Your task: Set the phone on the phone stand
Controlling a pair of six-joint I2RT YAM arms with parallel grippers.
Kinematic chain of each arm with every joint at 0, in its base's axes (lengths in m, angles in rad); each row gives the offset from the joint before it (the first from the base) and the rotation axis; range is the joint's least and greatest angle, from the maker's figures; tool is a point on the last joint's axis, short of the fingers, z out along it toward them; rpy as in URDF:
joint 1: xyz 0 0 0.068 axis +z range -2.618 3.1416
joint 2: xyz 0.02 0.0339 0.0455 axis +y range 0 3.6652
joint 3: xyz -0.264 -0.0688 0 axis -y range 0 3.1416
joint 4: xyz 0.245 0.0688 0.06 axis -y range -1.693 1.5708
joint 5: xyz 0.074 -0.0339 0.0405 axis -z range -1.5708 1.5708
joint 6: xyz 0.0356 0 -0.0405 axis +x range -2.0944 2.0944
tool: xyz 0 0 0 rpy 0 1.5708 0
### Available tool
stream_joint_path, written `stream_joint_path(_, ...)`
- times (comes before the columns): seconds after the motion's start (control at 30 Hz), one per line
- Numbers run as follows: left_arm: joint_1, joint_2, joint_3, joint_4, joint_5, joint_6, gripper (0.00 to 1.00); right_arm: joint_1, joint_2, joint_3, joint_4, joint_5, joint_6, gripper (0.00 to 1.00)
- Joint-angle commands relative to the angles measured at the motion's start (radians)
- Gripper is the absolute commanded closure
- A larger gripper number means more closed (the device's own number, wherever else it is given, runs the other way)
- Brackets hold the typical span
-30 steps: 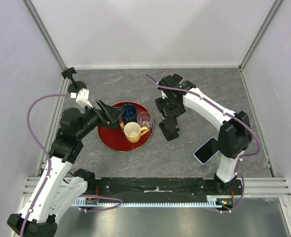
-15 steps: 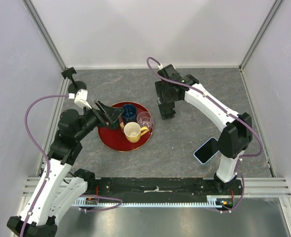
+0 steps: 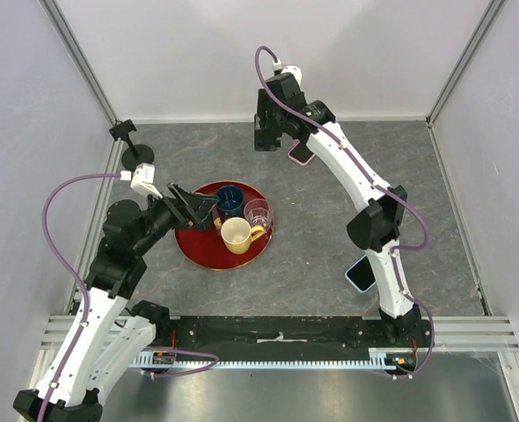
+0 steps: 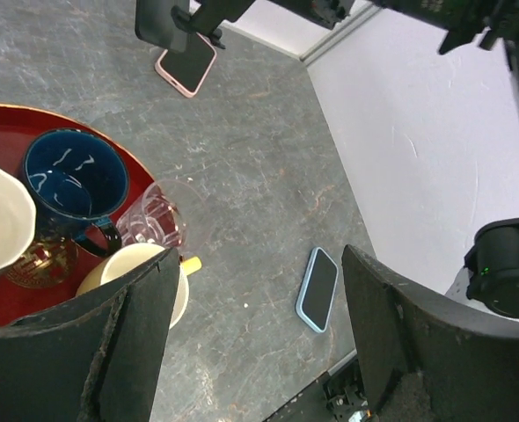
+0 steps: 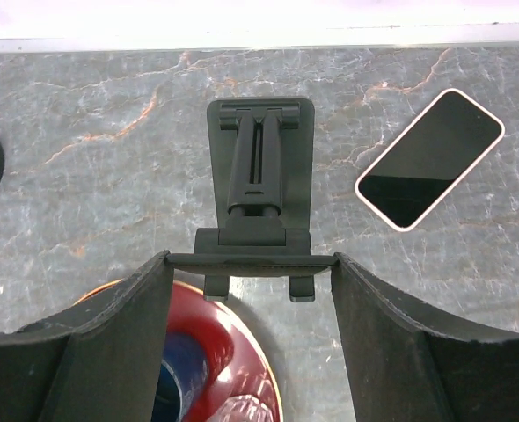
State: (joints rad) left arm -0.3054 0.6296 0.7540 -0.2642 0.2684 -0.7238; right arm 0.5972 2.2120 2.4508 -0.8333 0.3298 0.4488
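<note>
My right gripper (image 5: 251, 264) is shut on the black phone stand (image 5: 259, 193), its plate clamped crosswise between the fingers. It holds the stand (image 3: 266, 134) raised near the back wall. A pink-cased phone (image 5: 429, 158) lies flat, screen up, just right of the stand, also seen from above (image 3: 301, 154). A second phone, blue-cased (image 3: 361, 275), lies by the right arm's base (image 4: 317, 288). My left gripper (image 3: 202, 207) hangs open and holds nothing, over the left part of the red tray (image 3: 189, 251).
The tray carries a dark blue mug (image 3: 231, 198), a clear glass (image 3: 258, 211) and a yellow mug (image 3: 236, 235). A black round-footed holder (image 3: 136, 154) stands at the far left. White walls close in the back and both sides.
The right arm has swung from the table's middle toward the back wall, carrying the stand with it. The pink phone, hidden under the arm before, now shows. The left arm has barely moved.
</note>
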Motion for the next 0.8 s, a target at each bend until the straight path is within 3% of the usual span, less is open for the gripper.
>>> stream_joint_path(0.0, -0.001, 0.013, -0.012, 0.124, -0.072, 0.032, 0.2, -0.045, 0.075, 0.12, 0.039, -0.012, 0.01, 1.0)
stream_joint_path(0.27, -0.003, 0.247, 0.037, 0.527, -0.092, -0.045, 0.23, -0.056, 0.129, 0.092, 0.155, -0.041, -0.022, 1.0)
stream_joint_path(0.6, -0.046, 0.524, 0.276, 0.684, -0.175, 0.046, 0.25, -0.056, 0.219, 0.105, 0.247, -0.008, -0.015, 1.0)
stream_joint_path(0.77, -0.052, 0.611, 0.372, 0.758, -0.134, 0.076, 0.25, -0.056, 0.229, 0.076, 0.289, 0.052, -0.039, 1.0)
